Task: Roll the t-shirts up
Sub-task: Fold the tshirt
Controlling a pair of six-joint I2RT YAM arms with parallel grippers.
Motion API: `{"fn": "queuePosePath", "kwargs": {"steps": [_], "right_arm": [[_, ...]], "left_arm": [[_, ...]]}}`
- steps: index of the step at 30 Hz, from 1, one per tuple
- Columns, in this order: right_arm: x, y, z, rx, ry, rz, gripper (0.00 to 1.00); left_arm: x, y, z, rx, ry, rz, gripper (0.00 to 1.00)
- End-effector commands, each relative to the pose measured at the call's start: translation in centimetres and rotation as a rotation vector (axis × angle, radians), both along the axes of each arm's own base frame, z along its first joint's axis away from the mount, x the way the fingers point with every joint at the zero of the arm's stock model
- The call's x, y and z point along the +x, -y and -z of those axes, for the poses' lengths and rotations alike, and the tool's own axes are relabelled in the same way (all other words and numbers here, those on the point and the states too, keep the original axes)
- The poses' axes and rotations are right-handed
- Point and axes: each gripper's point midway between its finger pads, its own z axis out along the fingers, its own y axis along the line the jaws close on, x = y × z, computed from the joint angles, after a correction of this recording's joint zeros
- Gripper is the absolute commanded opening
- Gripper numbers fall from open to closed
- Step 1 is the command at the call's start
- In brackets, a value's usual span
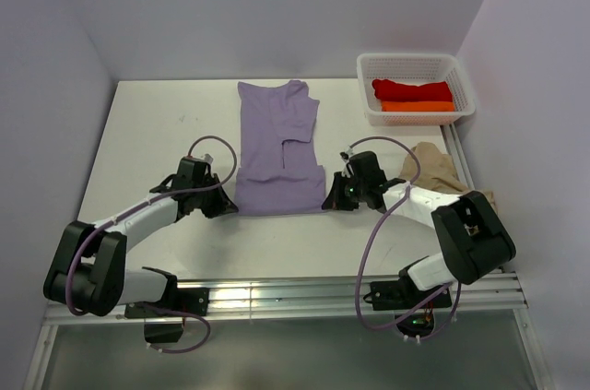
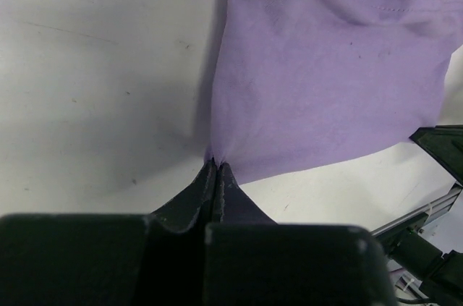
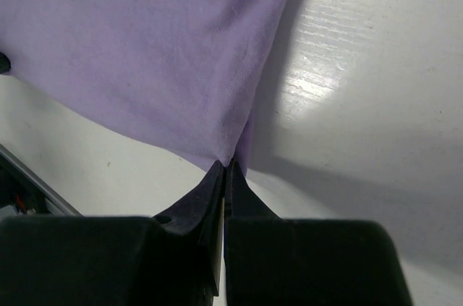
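Observation:
The lavender t-shirt (image 1: 279, 146) lies folded lengthwise in the middle of the table, collar end far, hem end near. My left gripper (image 1: 230, 208) is shut on the hem's near left corner; the left wrist view shows the cloth (image 2: 325, 67) pinched at the gripper's tips (image 2: 217, 164). My right gripper (image 1: 328, 200) is shut on the near right corner, and the right wrist view shows the cloth (image 3: 159, 53) puckered at the tips (image 3: 227, 166). The beige t-shirt (image 1: 433, 169) lies crumpled at the right. The red t-shirt (image 1: 412, 90) and orange t-shirt (image 1: 418, 106) lie rolled in the basket.
The white mesh basket (image 1: 466, 86) stands at the back right corner. Walls close in the table at the left, back and right. A metal rail (image 1: 304, 296) runs along the near edge by the arm bases.

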Motion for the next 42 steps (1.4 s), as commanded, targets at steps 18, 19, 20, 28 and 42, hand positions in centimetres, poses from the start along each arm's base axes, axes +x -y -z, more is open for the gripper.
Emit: {"fn": "queuePosePath", "kwargs": {"steps": [18, 19, 20, 28, 42], "right_arm": [[-0.2, 0.2, -2.2, 0.013, 0.016, -0.001, 0.0], [-0.4, 0.2, -2.2, 0.014, 0.014, -0.003, 0.0], [-0.5, 0.2, -2.1, 0.015, 0.01, -0.005, 0.0], [0.6, 0.1, -5.1, 0.009, 0.05, -0.01, 0.0], [3.5, -1.4, -11.4, 0.034, 0.088, -0.063, 0.0]], "left_arm": [[-0.6, 0.1, -1.6, -0.027, 0.04, -0.001, 0.0], [-0.7, 0.2, -1.5, -0.03, 0.04, -0.001, 0.0], [-0.7, 0.3, -1.6, -0.037, 0.039, 0.001, 0.0], [0.5, 0.2, -4.4, -0.006, 0.039, -0.007, 0.0], [3.7, 0.4, -11.0, 0.004, 0.061, 0.0, 0.0]]}}
